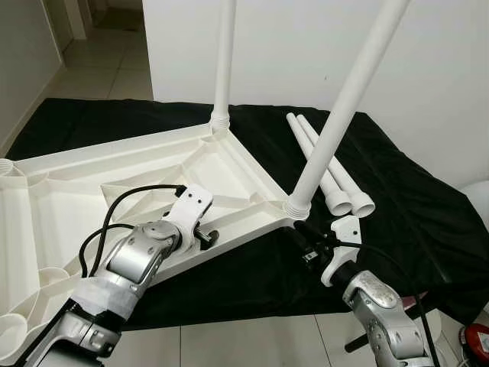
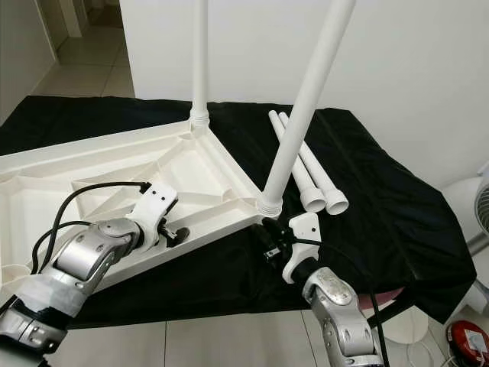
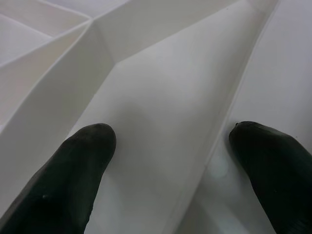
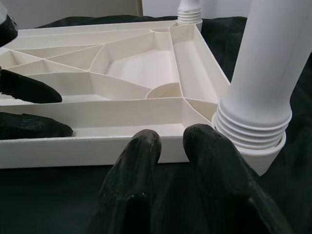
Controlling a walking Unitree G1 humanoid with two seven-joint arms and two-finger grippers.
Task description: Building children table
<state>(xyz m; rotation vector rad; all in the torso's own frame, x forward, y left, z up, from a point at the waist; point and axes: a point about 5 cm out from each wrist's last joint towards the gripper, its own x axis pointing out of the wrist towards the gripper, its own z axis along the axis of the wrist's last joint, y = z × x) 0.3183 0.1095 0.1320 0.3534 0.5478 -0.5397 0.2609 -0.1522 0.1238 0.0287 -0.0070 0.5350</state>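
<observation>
The white plastic table top (image 1: 76, 191) lies upside down on a black cloth. One white leg (image 1: 225, 53) stands in its far corner socket. A second leg (image 1: 344, 107) stands tilted in the near right corner socket (image 4: 251, 141). Two loose legs (image 1: 328, 172) lie side by side on the cloth to the right. My left gripper (image 1: 210, 235) is open and sits over the top, both fingers inside its front rim (image 3: 214, 146). My right gripper (image 1: 299, 228) is shut on nothing, its tips (image 4: 171, 134) close to the rim just beside the near leg's socket.
The black cloth (image 1: 412, 214) covers a low surface that ends near my feet, with tiled floor (image 1: 252, 344) below. A white wall rises behind and a hallway opens far left. A red object (image 1: 477, 340) and a white appliance (image 2: 470, 206) stand at the right.
</observation>
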